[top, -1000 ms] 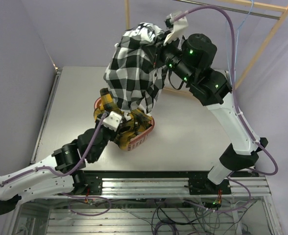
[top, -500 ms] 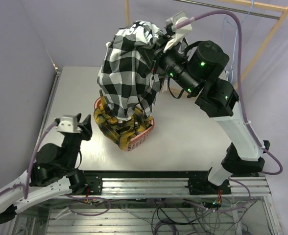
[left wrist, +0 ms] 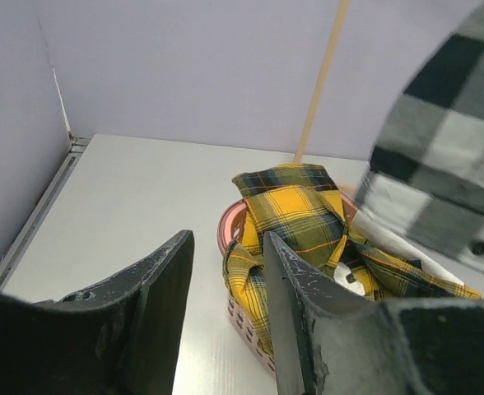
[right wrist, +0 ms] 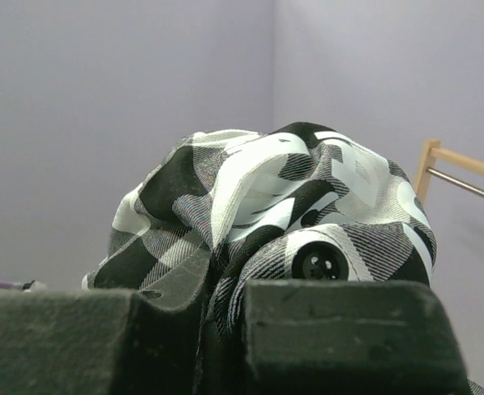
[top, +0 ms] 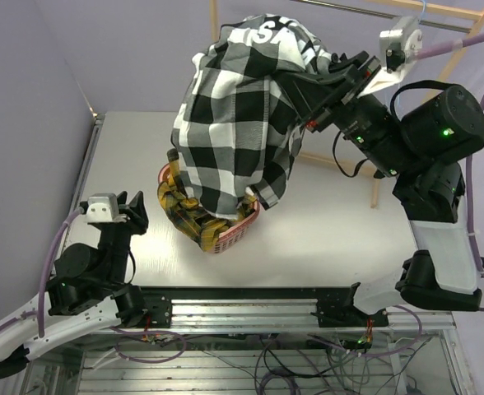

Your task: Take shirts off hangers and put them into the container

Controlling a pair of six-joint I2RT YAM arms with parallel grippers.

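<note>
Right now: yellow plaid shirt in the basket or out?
In. The yellow plaid shirt sits bunched inside the pink basket, with one fold spilling over its rim.

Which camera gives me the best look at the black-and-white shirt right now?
The top view: the whole black-and-white shirt hangs from the right gripper above the basket. The right wrist view shows only bunched fabric up close; the left wrist view catches just a blurred corner at its right edge.
</note>
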